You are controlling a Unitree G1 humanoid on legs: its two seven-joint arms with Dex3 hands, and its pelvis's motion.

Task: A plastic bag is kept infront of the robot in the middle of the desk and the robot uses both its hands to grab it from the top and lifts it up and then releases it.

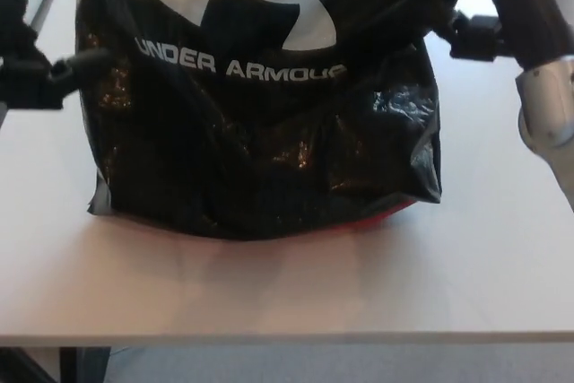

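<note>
A black plastic bag (pixel 260 105) with a white logo stands on the white tabletop (pixel 287 284), filling the frame's upper centre; its contents are hidden. The left robot hand (pixel 36 65) touches its left side and the right robot hand (pixel 480 33) its right; I cannot tell either grip.

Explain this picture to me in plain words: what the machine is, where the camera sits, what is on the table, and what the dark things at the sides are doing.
This is a humanoid robot seen through a camera on its own head, looking down at a white desk. A black plastic bag with white Under Armour lettering stands in the middle of it. The dark shapes at the edges are the robot's hands: its left hand comes in from picture left, its right hand from picture right. Each reaches the bag's upper side. Whether the fingers have actually closed on the plastic is too blurred to tell. Something red peeks out at the bag's bottom edge.
</note>
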